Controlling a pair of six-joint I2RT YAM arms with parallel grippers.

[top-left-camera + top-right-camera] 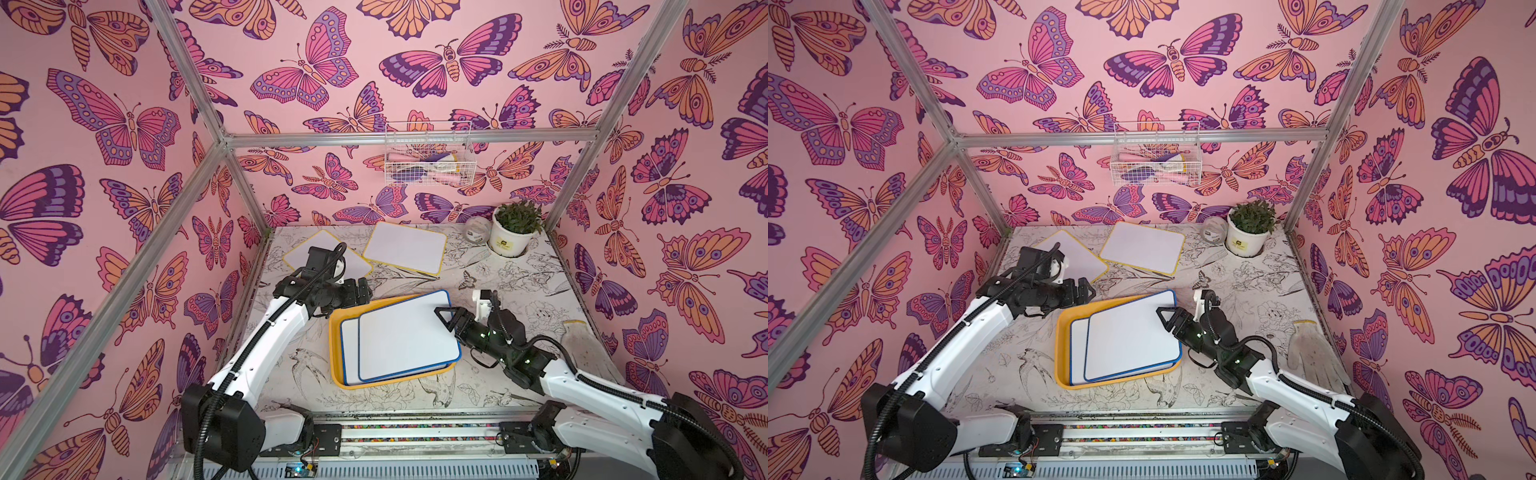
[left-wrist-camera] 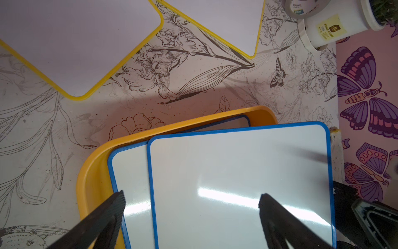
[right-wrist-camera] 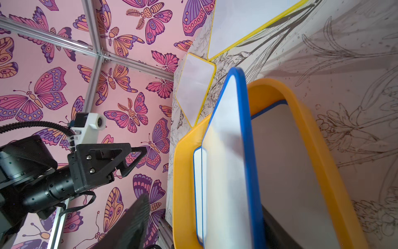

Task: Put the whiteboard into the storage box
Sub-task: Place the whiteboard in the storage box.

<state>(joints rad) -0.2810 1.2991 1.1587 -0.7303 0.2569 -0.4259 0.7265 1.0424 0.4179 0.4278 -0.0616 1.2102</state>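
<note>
Right gripper (image 1: 448, 323): black ribbed fingers (image 3: 131, 224) parted, straddling the right edge of the blue-rimmed whiteboard (image 1: 409, 336). One finger sits above the board face and one below, with a clear gap on the upper side, so no clamp on it. The board is flat, glossy white with a rounded blue plastic rim. It is tilted, right edge raised. It lies over the storage box (image 1: 336, 332), a shallow orange-yellow plastic tray with rounded corners and a low rim. Its far right corner pokes past the rim. Under it, flat inside the box, is a second blue-rimmed whiteboard (image 1: 349, 353).

Left gripper (image 2: 192, 195): fingers spread wide, holding nothing, hovering over the box's left far side (both boards show between its tips in the left wrist view).

At the back of the flower-printed table (image 1: 519, 282) lie two yellow-rimmed whiteboards (image 1: 405, 247), close together, the left one partly behind the left arm. At the right back corner stand a white plant pot (image 1: 509, 241) and a tape roll (image 1: 478, 228). A grubby knit glove (image 1: 582, 345) lies at the right edge. A white wire basket (image 1: 428, 153) hangs on the butterfly wall.
</note>
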